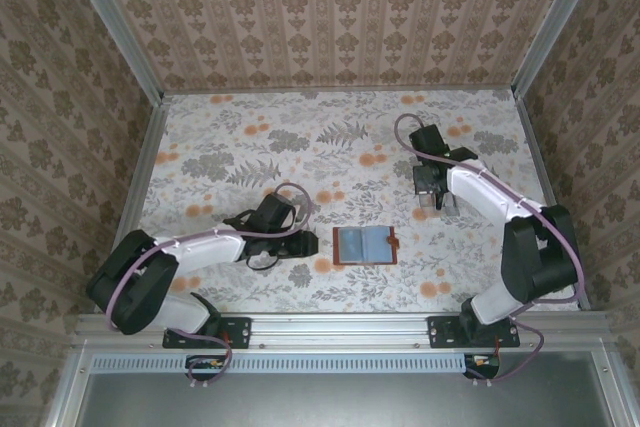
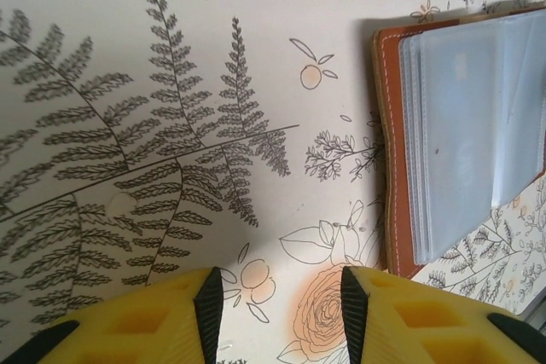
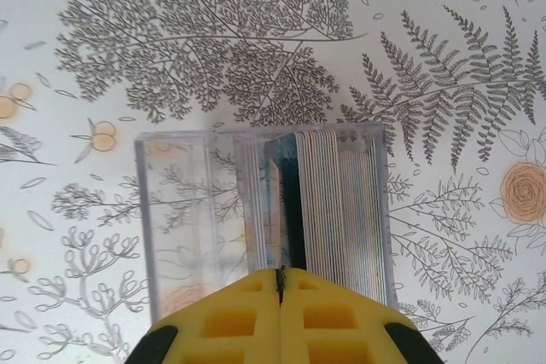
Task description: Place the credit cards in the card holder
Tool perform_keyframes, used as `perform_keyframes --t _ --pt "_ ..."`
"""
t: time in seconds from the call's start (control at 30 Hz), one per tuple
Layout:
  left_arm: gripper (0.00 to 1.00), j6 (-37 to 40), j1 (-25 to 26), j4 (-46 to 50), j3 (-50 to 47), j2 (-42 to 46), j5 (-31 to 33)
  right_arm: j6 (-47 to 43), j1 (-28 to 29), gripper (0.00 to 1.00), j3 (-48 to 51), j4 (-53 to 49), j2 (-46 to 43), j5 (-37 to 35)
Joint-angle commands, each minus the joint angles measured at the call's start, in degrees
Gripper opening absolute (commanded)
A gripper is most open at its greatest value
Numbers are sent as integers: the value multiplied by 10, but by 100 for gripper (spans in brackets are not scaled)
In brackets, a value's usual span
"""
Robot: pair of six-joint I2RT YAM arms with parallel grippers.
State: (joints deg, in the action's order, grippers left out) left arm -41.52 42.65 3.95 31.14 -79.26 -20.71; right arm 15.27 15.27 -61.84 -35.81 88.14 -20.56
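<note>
The card holder (image 1: 365,245) lies open and flat at the table's middle front, reddish-brown with clear sleeves; its left part (image 2: 461,125) appears in the left wrist view. My left gripper (image 1: 298,247) (image 2: 281,296) hovers open just left of it, with only tablecloth between its fingers. The credit cards (image 3: 341,202) stand on edge in a clear plastic box (image 3: 171,210) (image 1: 438,205) at the right. My right gripper (image 1: 435,197) (image 3: 280,272) is above that box, its jaws shut on the top edge of one thin card (image 3: 279,210) that stands apart from the stack.
The table is covered with a floral cloth (image 1: 300,137). Patterned walls (image 1: 330,17) close it in at the back and both sides. The left half of the clear box holds no cards.
</note>
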Motion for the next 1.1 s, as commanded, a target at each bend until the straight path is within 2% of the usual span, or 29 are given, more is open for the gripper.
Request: perform_keyframes --t 0.0,0.23,0.33,0.53,0.63,0.7,0.77,1.0,1.07 --pt "43 23 -9 32 4 17 5 47 0 0 2 -11 -49 28" --pt "44 37 -6 24 9 17 -23 48 3 0 26 -28 -131 110" --pt "45 35 5 2 0 27 -10 42 10 0 70 -4 -178 182" --pt "47 46 14 -10 13 13 -15 60 11 0 175 63 -252 419" --pt "47 43 15 -25 22 -17 -30 73 11 0 225 114 -246 542" --pt "47 27 13 -64 25 -40 -70 91 11 0 251 149 -223 602" --pt "47 16 15 -94 27 -60 -87 88 11 0 263 158 -195 624" --pt "45 25 21 -85 51 -82 -97 75 9 0 287 215 -128 668" --pt "42 33 22 -67 61 -89 -98 74 8 0 290 225 -118 667"
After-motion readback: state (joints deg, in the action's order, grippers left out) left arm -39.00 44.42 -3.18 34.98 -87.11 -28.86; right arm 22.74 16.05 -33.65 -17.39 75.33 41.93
